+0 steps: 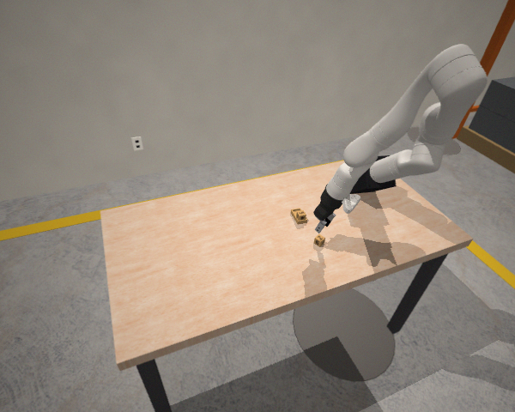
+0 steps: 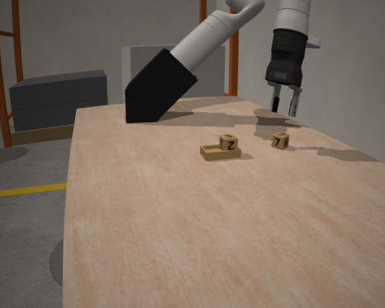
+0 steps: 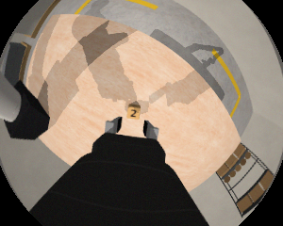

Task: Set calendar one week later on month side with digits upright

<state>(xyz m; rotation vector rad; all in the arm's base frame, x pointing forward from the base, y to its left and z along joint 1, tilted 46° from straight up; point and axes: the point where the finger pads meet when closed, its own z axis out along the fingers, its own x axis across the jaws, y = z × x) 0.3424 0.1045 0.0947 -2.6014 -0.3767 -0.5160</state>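
A small wooden tray [image 2: 220, 153] lies flat on the table; it also shows in the top view [image 1: 299, 215]. One cube [image 2: 228, 142] stands in the tray's right half, showing a 2 toward the exterior camera. The tray's left half is empty. A second cube [image 2: 280, 140] sits on the table to the right of the tray, showing 7 and 6 on its sides; it also shows in the top view [image 1: 319, 240] and in the wrist view [image 3: 134, 112]. My gripper [image 2: 284, 106] [image 1: 320, 227] is open and empty, hanging above and a little behind this loose cube.
The arm's black base [image 2: 156, 86] stands at the far end of the table. A grey crate [image 2: 58, 95] and orange rack posts [image 2: 0, 66] stand beyond the table. The loose cube is near the table's right edge.
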